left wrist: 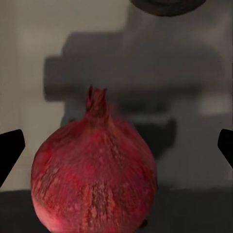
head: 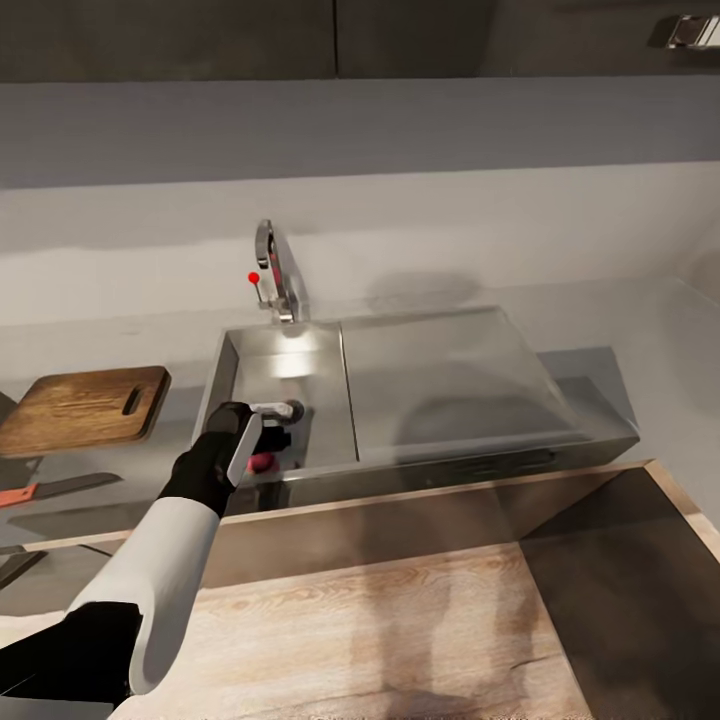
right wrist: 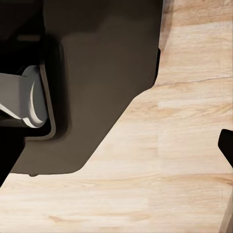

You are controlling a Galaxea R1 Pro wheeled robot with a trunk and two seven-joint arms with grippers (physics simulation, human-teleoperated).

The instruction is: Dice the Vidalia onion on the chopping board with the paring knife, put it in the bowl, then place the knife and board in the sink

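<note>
The left pincer (head: 270,440) reaches down into the sink (head: 400,400), close to the basin's near wall, because the onion (left wrist: 94,177) lies there on the basin floor. In the left wrist view the onion is a round, dark red bulb with a short dry neck pointing up, and it sits between the two black fingertips (left wrist: 10,153), which stand wide apart at either side with clear gaps to the skin. So the left pincer is open and straddles the onion, apparently lined up for a grasp across its widest part; nothing is held yet. In the head view a small patch of red shows just under the wrist, which fits that placement.

The tap (head: 275,275) with its red dot stands at the back rim of the sink, clear of the arm. The board (head: 85,405) lies flat on the desk (head: 640,340) to the left of the sink, handle slot toward the basin, ready to receive the onion a short carry away. The knife (head: 55,490) lies nearer the robot than the board, red handle pointing left, blade toward the sink, within the left arm's reach.

The right wrist view looks down on pale wood flooring and a dark part of the robot's own body; two dark fingertips show, one at each side edge, so the right pincer is open. It seems parked low, out of the way.
</note>
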